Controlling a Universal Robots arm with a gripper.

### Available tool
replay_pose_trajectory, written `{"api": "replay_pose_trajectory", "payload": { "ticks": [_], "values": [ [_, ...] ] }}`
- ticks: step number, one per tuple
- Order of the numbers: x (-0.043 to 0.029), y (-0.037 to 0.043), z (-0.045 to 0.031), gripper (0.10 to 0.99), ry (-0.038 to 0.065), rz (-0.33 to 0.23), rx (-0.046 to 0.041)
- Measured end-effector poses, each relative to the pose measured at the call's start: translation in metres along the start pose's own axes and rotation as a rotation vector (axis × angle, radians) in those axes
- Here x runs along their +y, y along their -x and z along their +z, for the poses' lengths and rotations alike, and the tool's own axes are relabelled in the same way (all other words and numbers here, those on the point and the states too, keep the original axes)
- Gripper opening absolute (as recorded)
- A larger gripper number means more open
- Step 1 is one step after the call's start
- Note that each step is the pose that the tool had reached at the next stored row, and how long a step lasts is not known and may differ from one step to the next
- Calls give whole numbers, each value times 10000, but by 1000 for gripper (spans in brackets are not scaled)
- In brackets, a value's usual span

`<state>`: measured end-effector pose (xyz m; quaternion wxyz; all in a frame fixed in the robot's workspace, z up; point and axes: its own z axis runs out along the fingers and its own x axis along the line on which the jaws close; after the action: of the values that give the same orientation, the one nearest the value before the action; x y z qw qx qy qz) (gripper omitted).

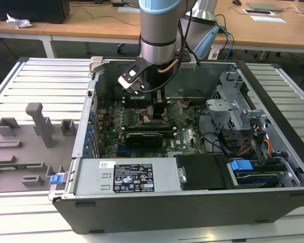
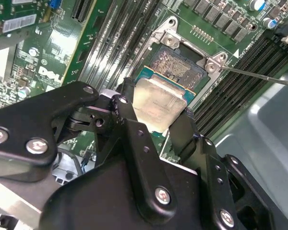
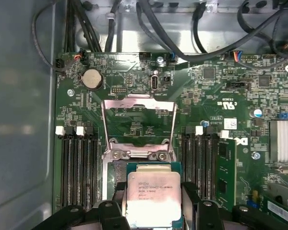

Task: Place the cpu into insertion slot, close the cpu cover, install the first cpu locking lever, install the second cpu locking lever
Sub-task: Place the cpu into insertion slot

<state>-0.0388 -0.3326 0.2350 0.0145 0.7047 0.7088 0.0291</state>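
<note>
We see the gripper [image 3: 154,203] closed on the cpu [image 2: 159,101], one black finger [image 2: 126,98] pressed to each of two opposite edges, the silver-grey lid facing up. In both wrist views the chip hangs partly over the insertion slot [image 2: 178,63]. Its far edge overlaps the contact field, and the rest of that field lies bare beyond it, so we judge it not yet seated. The cpu cover [image 3: 105,125] is swung fully back and lies over the green motherboard [image 3: 201,91], clear of the socket, and a thin wire lever [image 2: 259,76] stands off to one side. In the exterior view the arm [image 1: 159,30] reaches straight down into the open computer case [image 1: 192,212]. The main risk, as we see it, is a crooked descent: in the second wrist view the chip looks slightly tilted, and a low corner or sideways offset could bend the fine socket contacts. The narrow edge grip could also let it slip or twist between the memory slots [image 3: 79,167].
</note>
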Motion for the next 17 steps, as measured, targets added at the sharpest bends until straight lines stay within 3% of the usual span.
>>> {"api": "replay_pose_trajectory", "payload": {
  "ticks": [3, 9, 17],
  "values": [
    [-1, 0, 1, 541, 1, 0, 1],
    [-37, -63, 59, 541, 197, -104, 7],
    [-113, -103, 157, 541, 214, -159, -15]
  ]
}}
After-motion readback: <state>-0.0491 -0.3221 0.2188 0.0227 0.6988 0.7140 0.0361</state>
